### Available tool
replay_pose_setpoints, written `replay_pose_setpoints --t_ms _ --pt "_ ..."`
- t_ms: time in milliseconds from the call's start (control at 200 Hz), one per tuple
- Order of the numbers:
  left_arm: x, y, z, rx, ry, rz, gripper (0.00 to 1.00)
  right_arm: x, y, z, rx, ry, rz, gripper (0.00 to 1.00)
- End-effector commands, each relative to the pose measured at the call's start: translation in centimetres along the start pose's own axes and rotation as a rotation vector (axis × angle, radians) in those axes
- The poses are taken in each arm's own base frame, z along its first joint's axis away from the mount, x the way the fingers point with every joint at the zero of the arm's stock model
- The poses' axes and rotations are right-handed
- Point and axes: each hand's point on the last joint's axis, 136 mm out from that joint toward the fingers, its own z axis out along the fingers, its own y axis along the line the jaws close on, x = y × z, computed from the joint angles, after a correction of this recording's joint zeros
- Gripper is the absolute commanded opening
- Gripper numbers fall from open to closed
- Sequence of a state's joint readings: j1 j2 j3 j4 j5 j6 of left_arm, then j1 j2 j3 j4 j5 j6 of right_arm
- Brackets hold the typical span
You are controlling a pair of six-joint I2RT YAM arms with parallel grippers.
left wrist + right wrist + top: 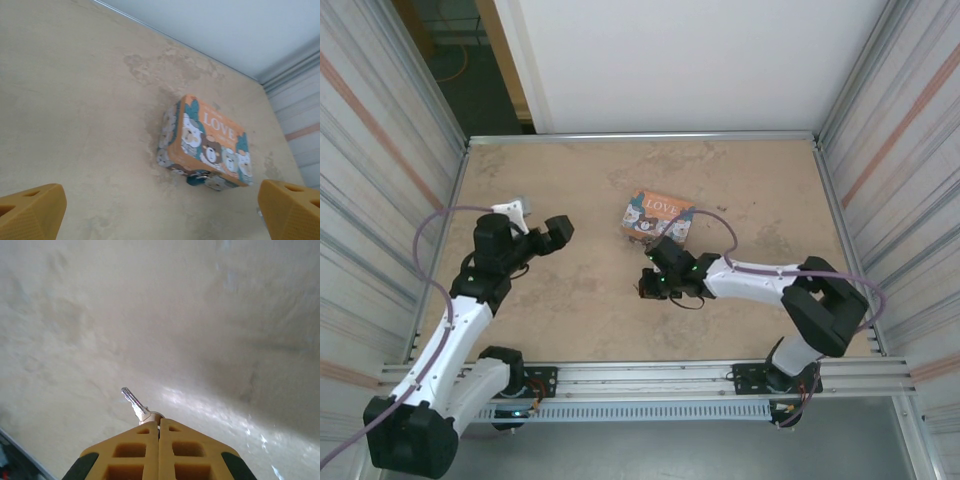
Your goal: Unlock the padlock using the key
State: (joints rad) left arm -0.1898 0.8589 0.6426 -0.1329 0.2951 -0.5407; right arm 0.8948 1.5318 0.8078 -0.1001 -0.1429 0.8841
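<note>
Nearest the overhead camera is the black elbow joint of the left arm (410,440), raised above the grey aluminium rail (650,378) that carries both bases. Beyond the rail lies the mottled beige table (570,170), fenced left and right by ribbed metal walls (380,150).

The left arm reaches forward along the table's left side. The left gripper (552,233) hangs above the surface with its jaws spread wide and nothing between them. In its wrist view the two orange fingers (30,212) sit at the opposite bottom corners.

The right arm bends in from the right, its white forearm pointing left. The right gripper (655,283) is low over the middle of the table, just on the near side of the tin and apart from it.

The orange rectangular tin with "LOVE" lettering and cartoon animals (657,217) lies flat near the table's centre, lid up (207,142).

The tiny padlock with a blue body (200,177) sits against the tin's near side face, at its lower edge. How it is fastened there is too small to tell.

The right gripper's orange fingers (142,440) are pressed together, clamped on the head of a small silvery key (134,402). Its blade sticks out past the fingertips, above bare table.
</note>
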Motion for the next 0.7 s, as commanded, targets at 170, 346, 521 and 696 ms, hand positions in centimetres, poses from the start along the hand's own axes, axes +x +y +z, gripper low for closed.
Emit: replay_pose_setpoints --t_ms 170,346,521,696 --pt "-2.9 -7.8 -0.7 0.311 0.026 0.037 0.88 -7.6 2.4 -5.6 -0.165 -0.401 0.021 0.00" --pt "-1.6 -11.6 0.2 0.388 0.097 0.134 0.82 -10.0 3.0 -8.7 -0.199 -0.544 -0.039 0.00" --pt "-0.2 -14.9 1.4 0.458 0.166 0.183 0.76 -11.3 2.9 -11.5 -0.228 -0.666 -0.076 0.00" --pt "1.0 -17.4 2.6 0.518 0.210 0.191 0.68 -11.7 3.2 -13.0 -0.259 -0.730 -0.098 0.00"
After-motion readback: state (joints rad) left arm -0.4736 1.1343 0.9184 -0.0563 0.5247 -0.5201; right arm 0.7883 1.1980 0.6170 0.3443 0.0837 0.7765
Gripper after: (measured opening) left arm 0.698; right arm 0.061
